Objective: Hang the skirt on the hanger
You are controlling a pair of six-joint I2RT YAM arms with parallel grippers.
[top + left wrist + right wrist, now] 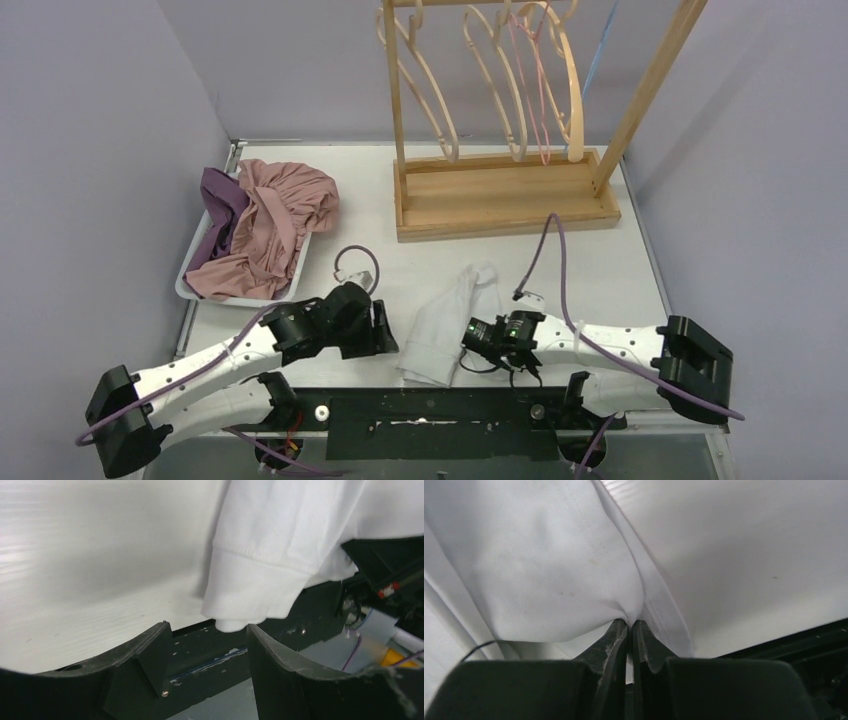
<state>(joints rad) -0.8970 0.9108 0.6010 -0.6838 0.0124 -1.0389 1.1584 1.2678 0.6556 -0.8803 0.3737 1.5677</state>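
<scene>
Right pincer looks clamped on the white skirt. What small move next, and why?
Probably ease the left pincer forward and close it on the edge of the skirt. The right pincer is shut on a fold of it, while the left stands open with the edge just ahead of its fingers. A second grip should help lift it spread.

walls (90,150): pale lilac, plain, at left, back and right | table (620,270): white, matte, softly shadowed

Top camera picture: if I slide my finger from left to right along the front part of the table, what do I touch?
The tray holding pink and purple clothes → left gripper, open → white skirt → right gripper, shut on the skirt's edge.
</scene>
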